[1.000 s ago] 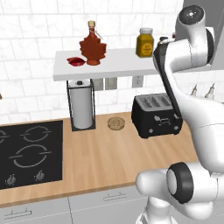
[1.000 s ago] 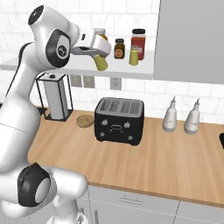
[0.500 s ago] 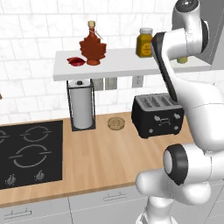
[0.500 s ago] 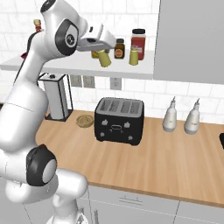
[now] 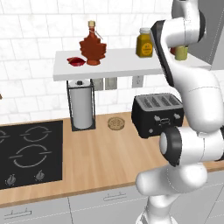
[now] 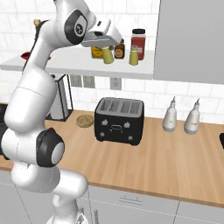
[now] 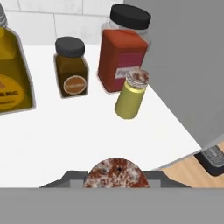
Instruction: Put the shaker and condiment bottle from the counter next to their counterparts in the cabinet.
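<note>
- We see the shaker (image 6: 108,57) clenched in the end effector (image 6: 107,51), hanging just above the cabinet (image 6: 78,65) shelf board; in the hand view its speckled cap (image 7: 115,174) sits between the finger tips.
- The second shaker (image 7: 130,95) stands on the shelf just ahead, close in front of a red jar (image 7: 122,54) with a dark lid and near the tall grey panel (image 7: 183,65).
- To its left in the hand view we find a small brown jar (image 7: 71,69), then a large mustard-yellow jar (image 7: 11,78).
- The condiment bottle (image 5: 92,47) stands upright at the shelf's far left end, with the flat red packet (image 5: 76,61) just beside it.
- Below, on the worktop (image 5: 96,157), we see a black toaster (image 5: 158,114), a paper towel roll (image 5: 82,107) and two white bottles (image 6: 169,117).
</note>
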Motion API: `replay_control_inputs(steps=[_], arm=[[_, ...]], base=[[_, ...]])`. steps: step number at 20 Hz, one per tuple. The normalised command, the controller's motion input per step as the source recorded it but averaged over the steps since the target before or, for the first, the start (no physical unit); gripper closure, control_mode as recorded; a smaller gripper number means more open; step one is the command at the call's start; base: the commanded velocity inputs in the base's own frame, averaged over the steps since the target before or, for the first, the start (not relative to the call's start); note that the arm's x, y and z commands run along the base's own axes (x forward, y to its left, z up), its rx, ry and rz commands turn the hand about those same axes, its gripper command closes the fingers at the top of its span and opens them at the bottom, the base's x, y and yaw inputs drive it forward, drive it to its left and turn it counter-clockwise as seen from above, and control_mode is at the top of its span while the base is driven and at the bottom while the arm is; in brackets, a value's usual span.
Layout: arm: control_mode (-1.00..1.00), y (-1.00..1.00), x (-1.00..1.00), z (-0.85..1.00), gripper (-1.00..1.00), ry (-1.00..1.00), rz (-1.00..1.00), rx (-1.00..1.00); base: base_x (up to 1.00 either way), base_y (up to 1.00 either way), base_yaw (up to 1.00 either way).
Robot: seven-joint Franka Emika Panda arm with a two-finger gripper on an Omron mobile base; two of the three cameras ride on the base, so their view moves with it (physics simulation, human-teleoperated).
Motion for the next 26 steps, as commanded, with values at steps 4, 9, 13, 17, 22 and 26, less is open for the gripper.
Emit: replay_control_inputs(steps=[4,9,13,17,22,26], arm=[[-1.0,-0.09,0.16,-0.13,1.0,0.0,0.0,0.03],[-1.0,-0.01,0.16,-0.11,1.0,0.0,0.0,0.0],[-1.0,0.0,0.18,-0.04,1.0,0.0,0.0,0.03],[-1.0,-0.04,0.17,0.0,1.0,0.0,0.0,0.07],[-1.0,-0.04,0.16,0.0,1.0,0.0,0.0,0.05],[-1.0,-0.01,0.14,-0.03,1.0,0.0,0.0,0.03]], base=[[0.0,0.0,0.0],[0.0,0.0,0.0],[0.0,0.0,0.0],[0.0,0.0,0.0],[0.0,0.0,0.0],[0.0,0.0,0.0]])
